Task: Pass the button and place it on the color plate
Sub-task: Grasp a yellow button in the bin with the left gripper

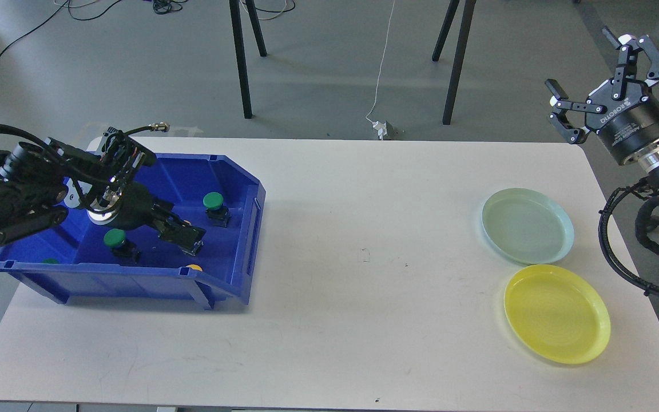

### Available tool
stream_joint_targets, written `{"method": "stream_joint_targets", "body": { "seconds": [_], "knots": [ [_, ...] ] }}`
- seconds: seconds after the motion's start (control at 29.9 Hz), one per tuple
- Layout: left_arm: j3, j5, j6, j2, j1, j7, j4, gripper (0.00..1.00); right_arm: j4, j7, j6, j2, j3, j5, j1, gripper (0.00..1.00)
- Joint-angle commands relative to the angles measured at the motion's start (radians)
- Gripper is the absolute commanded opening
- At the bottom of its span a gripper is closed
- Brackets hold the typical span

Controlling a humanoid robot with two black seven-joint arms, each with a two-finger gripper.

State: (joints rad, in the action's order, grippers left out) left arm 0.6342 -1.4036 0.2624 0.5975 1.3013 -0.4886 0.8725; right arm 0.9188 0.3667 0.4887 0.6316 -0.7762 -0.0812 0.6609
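Observation:
A blue bin (135, 276) at the table's left holds several push buttons on black bases. One green button (213, 201) stands at the back right and another green one (115, 237) at the front left. A yellow one (194, 267) peeks over the front rim. My left gripper (182, 234) is down inside the bin, over the spot of the middle yellow button, which it hides. Its fingers read as one dark mass. My right gripper (590, 74) is open and empty, raised beyond the table's far right corner. A pale green plate (527, 225) and a yellow plate (557, 314) lie at the right.
The white table (364, 297) carries the bin and the two plates. A sliver of green (50, 261) shows at the bin's front left corner. Stand legs (242, 68) and a cable with a plug (382, 129) are on the floor behind the table.

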Motion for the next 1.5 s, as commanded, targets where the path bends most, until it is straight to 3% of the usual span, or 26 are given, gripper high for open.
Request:
{"method": "stream_joint_targets", "body": {
  "seconds": [0.0,0.23,0.5,0.67,0.84,0.94,1.0,1.07,1.34,1.4,1.47],
  "knots": [
    [0.002,0.000,0.001,-0.018,-0.007,0.000,-0.024,1.00,0.000,0.000,0.000,-0.001,0.000,0.000,-0.004,0.99],
    [0.001,0.000,0.001,-0.036,-0.036,0.000,-0.049,0.98,0.000,0.001,0.000,0.008,-0.002,0.000,-0.020,0.99],
    [0.001,0.002,-0.005,-0.097,-0.094,0.000,-0.150,0.85,0.000,0.001,0.000,0.008,-0.002,0.000,-0.027,0.99],
    [0.005,0.000,-0.008,-0.102,-0.109,0.000,-0.162,0.68,0.000,0.003,0.000,0.005,-0.003,0.006,-0.037,0.99],
    [0.009,-0.026,-0.008,-0.105,-0.117,0.000,-0.179,0.42,0.000,0.004,0.000,0.005,-0.003,0.006,-0.050,0.99],
    [0.004,-0.060,-0.008,-0.104,-0.123,0.000,-0.185,0.34,0.000,0.004,0.000,0.005,-0.012,0.008,-0.061,0.99],
    [0.002,-0.061,-0.008,-0.102,-0.126,0.000,-0.185,0.06,0.000,0.004,0.000,0.005,-0.020,0.008,-0.070,0.99],
    [-0.004,-0.060,-0.008,-0.102,-0.126,0.000,-0.185,0.01,0.002,0.004,0.000,0.004,-0.029,0.008,-0.078,0.99],
    [-0.005,-0.060,-0.011,-0.090,-0.123,0.000,-0.182,0.01,0.006,0.004,0.000,0.000,-0.040,0.008,-0.096,0.99],
    [-0.004,-0.060,-0.011,-0.088,-0.125,0.000,-0.182,0.08,0.008,0.004,0.000,0.000,-0.043,0.008,-0.096,0.99],
    [-0.007,-0.057,-0.012,-0.087,-0.125,0.000,-0.182,0.25,0.008,0.004,0.000,0.000,-0.043,0.008,-0.099,0.99]
  ]
}}
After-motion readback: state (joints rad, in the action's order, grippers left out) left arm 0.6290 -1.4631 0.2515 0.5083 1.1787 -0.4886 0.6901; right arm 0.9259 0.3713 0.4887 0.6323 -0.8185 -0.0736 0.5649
